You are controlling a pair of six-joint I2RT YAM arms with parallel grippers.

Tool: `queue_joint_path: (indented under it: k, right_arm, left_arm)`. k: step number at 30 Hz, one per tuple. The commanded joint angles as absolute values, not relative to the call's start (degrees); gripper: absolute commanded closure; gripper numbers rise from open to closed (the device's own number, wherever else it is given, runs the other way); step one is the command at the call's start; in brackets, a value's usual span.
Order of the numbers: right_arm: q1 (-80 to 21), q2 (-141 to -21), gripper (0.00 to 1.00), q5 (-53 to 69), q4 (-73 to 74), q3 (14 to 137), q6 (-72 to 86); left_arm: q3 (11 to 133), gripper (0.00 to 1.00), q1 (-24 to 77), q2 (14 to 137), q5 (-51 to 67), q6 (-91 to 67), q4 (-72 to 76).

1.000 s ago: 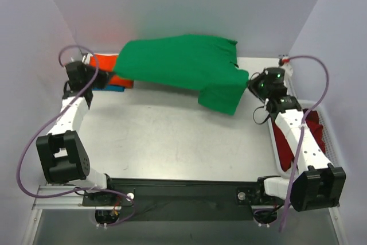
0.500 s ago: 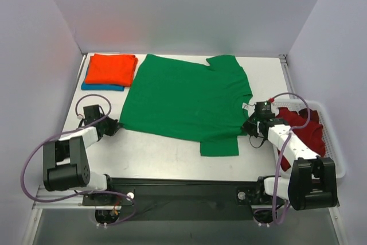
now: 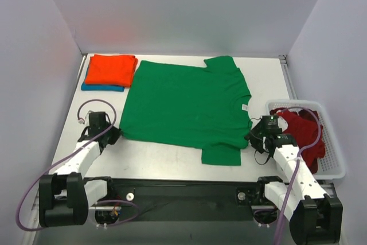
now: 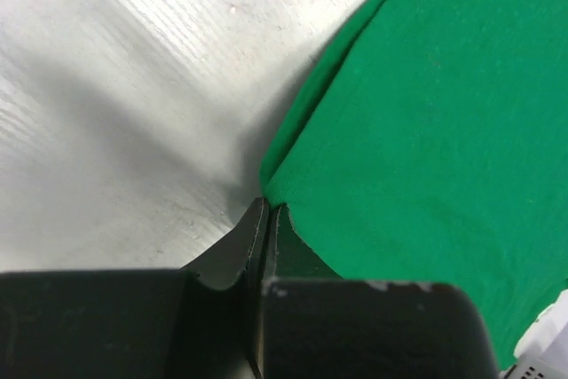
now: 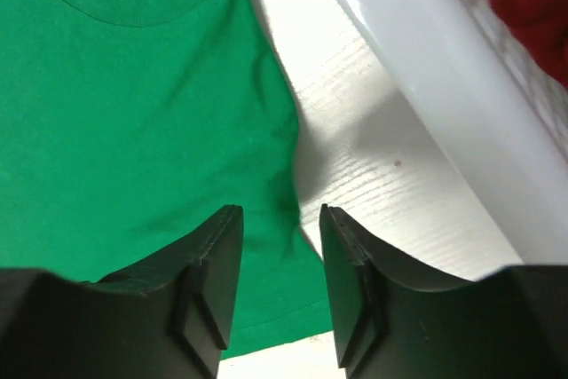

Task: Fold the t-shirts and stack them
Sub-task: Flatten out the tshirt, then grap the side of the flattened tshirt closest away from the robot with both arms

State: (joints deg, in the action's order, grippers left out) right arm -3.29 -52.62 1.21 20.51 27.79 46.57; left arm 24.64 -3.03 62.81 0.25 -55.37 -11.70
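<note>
The bright green t-shirt (image 3: 186, 107) lies spread flat on the table. My left gripper (image 3: 114, 135) is at its near left corner. In the left wrist view the jaws (image 4: 266, 209) are shut, with the corner of the green t-shirt (image 4: 426, 130) pinched at their tips. My right gripper (image 3: 253, 137) is at the shirt's near right edge. In the right wrist view it (image 5: 280, 224) is open and empty just above the green cloth (image 5: 133, 104). A folded orange t-shirt (image 3: 110, 69) lies on a teal-blue one (image 3: 102, 87) at the back left. Dark red t-shirts (image 3: 303, 133) fill the basket.
The white plastic basket (image 3: 334, 162) stands at the right edge of the table, and its wall (image 5: 426, 86) runs close beside my right gripper. Bare table (image 3: 160, 156) shows in front of the green shirt. Grey walls enclose the back and sides.
The green t-shirt, held up at the back a second ago, now lies flat and has been drawn nearer. Both grippers moved toward the near edge. The right gripper has let go.
</note>
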Motion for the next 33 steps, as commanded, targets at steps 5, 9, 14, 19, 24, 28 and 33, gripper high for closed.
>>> queue_joint_path:
  k: [5,9,14,19,24,28,33]
  right_arm:
    - [-12.8,-52.3,0.52,-5.8,26.6,29.1,49.8]
    - [-25.9,-54.3,0.52,-11.2,30.6,27.9,58.8]
    - [-35.5,-58.0,0.53,-14.6,34.5,26.5,67.3]
    - [-36.7,-59.2,0.54,-14.8,38.1,25.8,70.7]
    - [-37.2,-55.4,0.53,-15.3,40.8,25.9,72.2]
    - [-37.2,-55.6,0.52,-15.8,41.6,25.8,72.7]
    - [-37.6,-60.5,0.58,-17.1,35.9,26.2,69.9]
  left_arm:
    - [30.9,1.0,3.6,68.6,-3.6,-54.8,-13.1]
    - [29.9,1.0,6.1,68.3,-3.4,-56.2,-10.4]
    - [30.3,1.0,7.0,69.0,-3.3,-56.3,-10.5]
    - [30.3,1.0,7.0,68.3,-3.5,-55.7,-11.4]
    - [30.3,1.0,6.9,66.5,-4.9,-55.5,-13.9]
    - [29.5,1.0,6.9,63.6,-7.2,-55.5,-15.5]
    - [27.7,1.0,6.9,61.8,-8.7,-55.5,-14.9]
